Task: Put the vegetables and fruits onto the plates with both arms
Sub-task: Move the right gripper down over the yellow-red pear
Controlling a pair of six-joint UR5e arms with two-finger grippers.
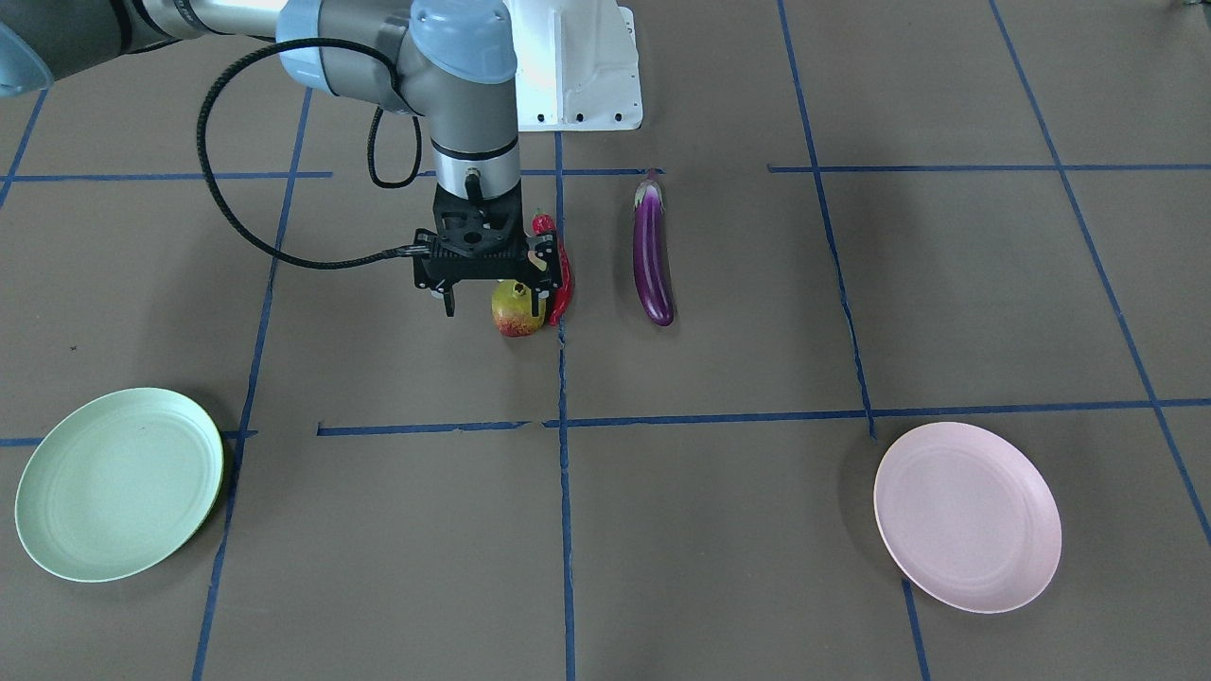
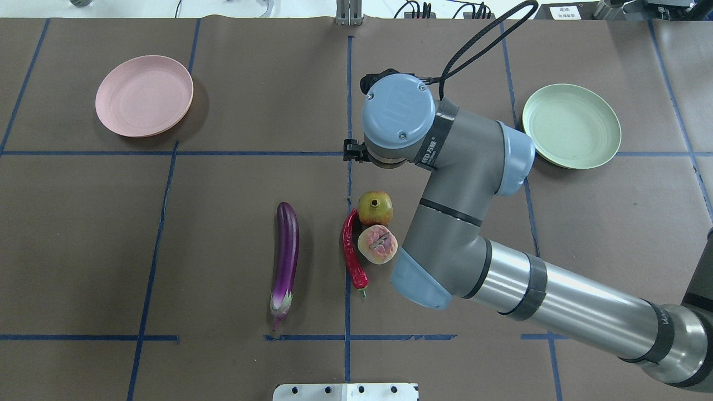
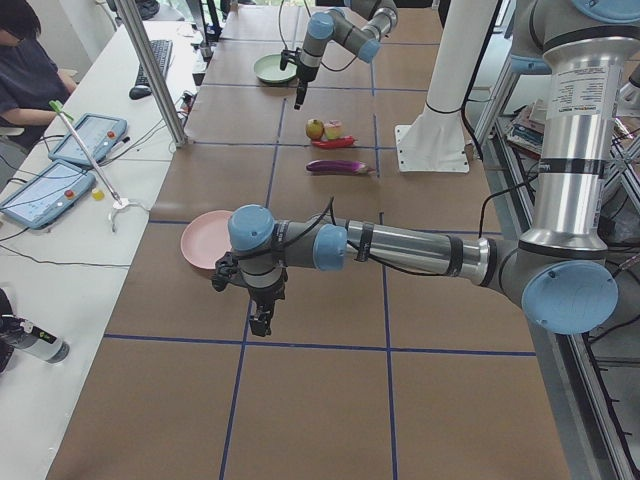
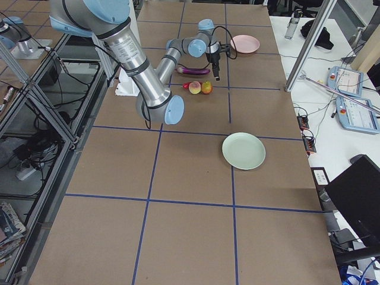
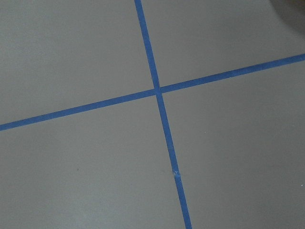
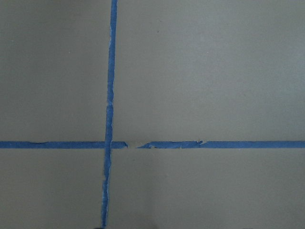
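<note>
My right gripper (image 1: 495,307) is open and empty. It hangs above the table, just beyond the pomegranate (image 2: 375,208) on the side away from my base. The peach (image 2: 377,245) lies against the pomegranate, and the red chili (image 2: 352,248) lies along their left. The purple eggplant (image 2: 286,253) lies apart, further left. The mint green plate (image 2: 571,125) and the pink plate (image 2: 143,96) hold nothing. My left gripper (image 3: 260,325) hovers over bare table near the pink plate (image 3: 205,240); I cannot tell if it is open.
The white base (image 2: 345,391) stands at the table's near edge. A black cable (image 1: 236,218) loops from the right wrist. Blue tape lines (image 2: 348,278) grid the brown table. A person (image 3: 25,70) and tablets (image 3: 40,190) are at a side desk.
</note>
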